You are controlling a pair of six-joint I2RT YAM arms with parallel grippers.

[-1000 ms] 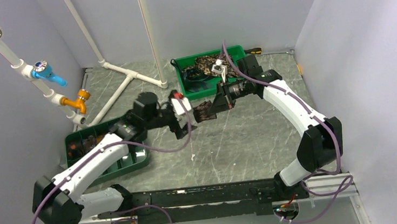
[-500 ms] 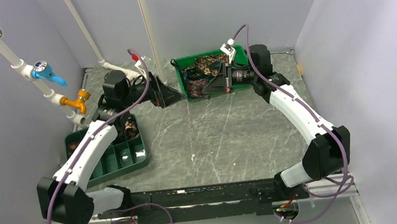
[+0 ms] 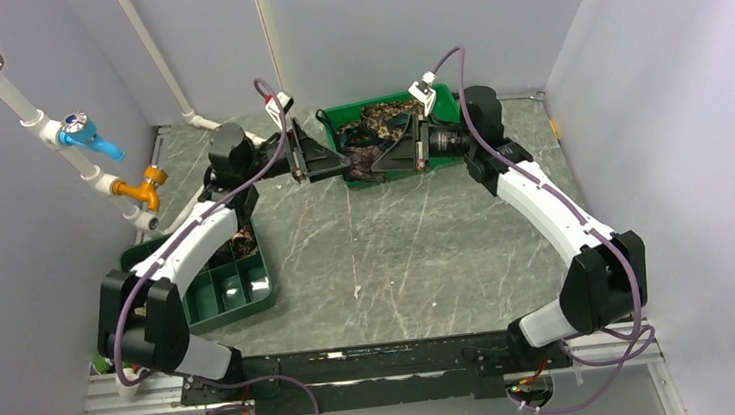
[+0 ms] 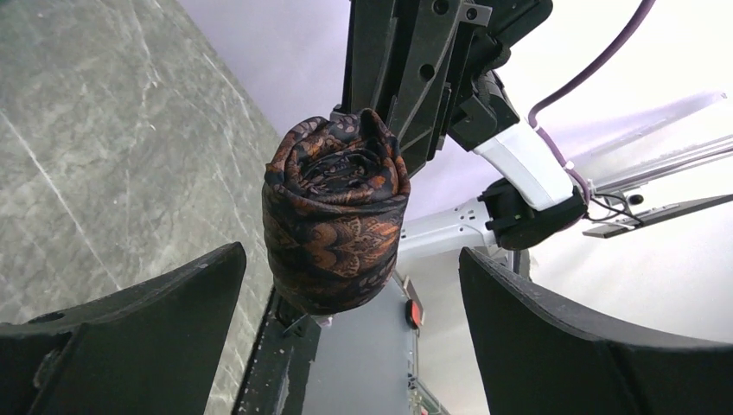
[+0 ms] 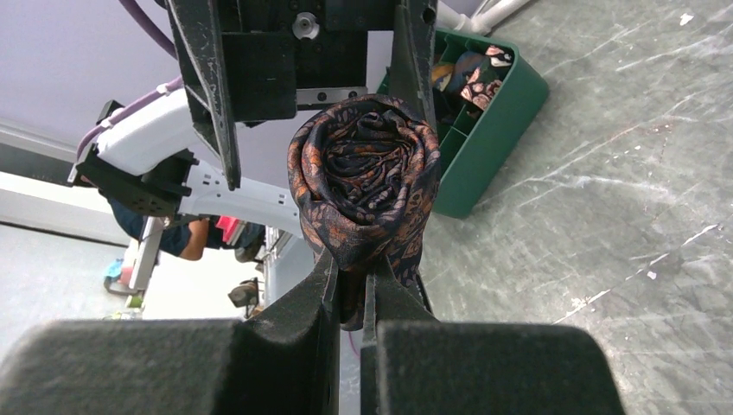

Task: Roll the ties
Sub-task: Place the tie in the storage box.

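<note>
Right gripper [image 5: 346, 266] is clamped on the rolled tie's [image 5: 363, 173] tail, mid-air by the far bin's [image 3: 446, 100] near edge. Left gripper [image 4: 346, 290] jaws are wide apart, roll lined up between them. Suggest closing left squarely across the coils, then releasing right, so nothing unwinds.

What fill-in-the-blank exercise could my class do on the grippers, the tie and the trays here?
The right gripper is shut on a rolled ____.
The left gripper faces it with its jaws ____.
The divided tray and the far tray are both ____ in colour.
Missing words: tie; open; green.
</note>
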